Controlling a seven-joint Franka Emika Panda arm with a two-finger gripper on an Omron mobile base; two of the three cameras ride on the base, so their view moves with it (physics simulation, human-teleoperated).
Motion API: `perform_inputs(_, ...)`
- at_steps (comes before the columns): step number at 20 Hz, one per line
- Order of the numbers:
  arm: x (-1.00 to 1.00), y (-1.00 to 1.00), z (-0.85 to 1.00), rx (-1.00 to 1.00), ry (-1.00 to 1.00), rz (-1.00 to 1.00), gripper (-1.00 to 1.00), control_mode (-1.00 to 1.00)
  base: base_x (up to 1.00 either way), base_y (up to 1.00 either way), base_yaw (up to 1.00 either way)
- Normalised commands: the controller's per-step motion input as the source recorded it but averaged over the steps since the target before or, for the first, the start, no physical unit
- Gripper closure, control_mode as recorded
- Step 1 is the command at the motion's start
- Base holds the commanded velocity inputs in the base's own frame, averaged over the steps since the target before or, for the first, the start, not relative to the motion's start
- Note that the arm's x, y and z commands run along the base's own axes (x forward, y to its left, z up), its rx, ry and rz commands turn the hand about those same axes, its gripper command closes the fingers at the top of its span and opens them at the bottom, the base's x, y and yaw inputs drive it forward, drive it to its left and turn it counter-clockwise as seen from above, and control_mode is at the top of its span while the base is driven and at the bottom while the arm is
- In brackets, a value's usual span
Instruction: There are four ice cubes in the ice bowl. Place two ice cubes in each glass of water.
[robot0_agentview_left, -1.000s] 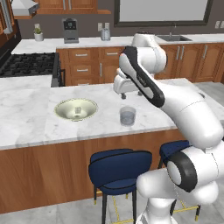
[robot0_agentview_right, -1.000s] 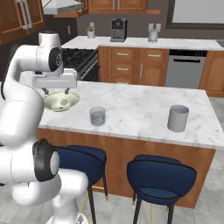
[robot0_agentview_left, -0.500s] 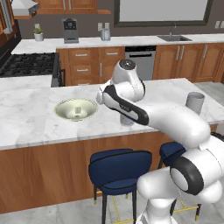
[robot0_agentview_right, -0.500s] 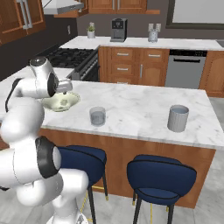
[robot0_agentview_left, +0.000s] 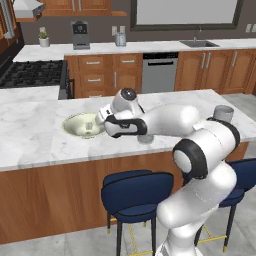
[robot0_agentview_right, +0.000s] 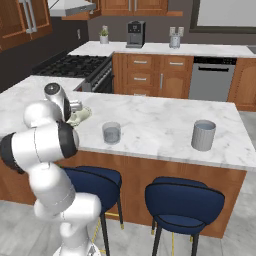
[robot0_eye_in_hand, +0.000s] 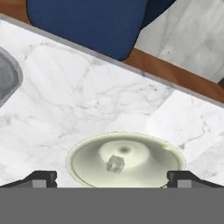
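The ice bowl (robot0_eye_in_hand: 162, 154), a wide pale cream-green dish, lies just ahead of my gripper (robot0_eye_in_hand: 111, 179) in the hand view. One small translucent ice cube (robot0_eye_in_hand: 116, 163) rests near its middle. My fingertips (robot0_eye_in_hand: 42, 178) stand far apart on either side of the bowl, open with nothing between them. In the left base view my gripper (robot0_agentview_left: 103, 120) hangs low at the right rim of the ice bowl (robot0_agentview_left: 71, 125). One glass of water (robot0_agentview_right: 111, 133) stands right of the ice bowl (robot0_agentview_right: 82, 115); the other glass (robot0_agentview_right: 204, 135) stands far right on the island.
The marble island's front edge (robot0_eye_in_hand: 175, 76) runs in front of the bowl, with blue stools (robot0_eye_in_hand: 87, 22) below it. My own arm (robot0_agentview_left: 165, 120) stretches across the counter over the nearer glass. A stove (robot0_agentview_right: 80, 65) and cabinets stand behind.
The arm has swung left and down, from above the nearer glass to the ice bowl. The gripper stayed open.
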Motion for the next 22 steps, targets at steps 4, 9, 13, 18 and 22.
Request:
perform_inputs(4, 1.0, 0.8, 0.0, -0.01, 0.36, -0.2, -1.0, -1.0, 0.0, 0.0, 0.0)
perform_inputs(9, 1.0, 0.43, -0.13, 0.0, 0.38, -0.21, -1.0, -1.0, 0.0, 0.0, 0.0)
perform_inputs(13, 1.0, 0.25, -0.33, 0.0, 0.33, -0.22, -1.0, -1.0, 0.0, 0.0, 0.0)
perform_inputs(18, 0.76, 0.01, -0.72, 0.0, 0.29, -0.21, -1.0, -1.0, 0.0, 0.0, 0.0)
perform_inputs(22, 0.19, 0.09, -0.7, 0.0, 0.09, -0.18, -1.0, -1.0, 0.0, 0.0, 0.0)
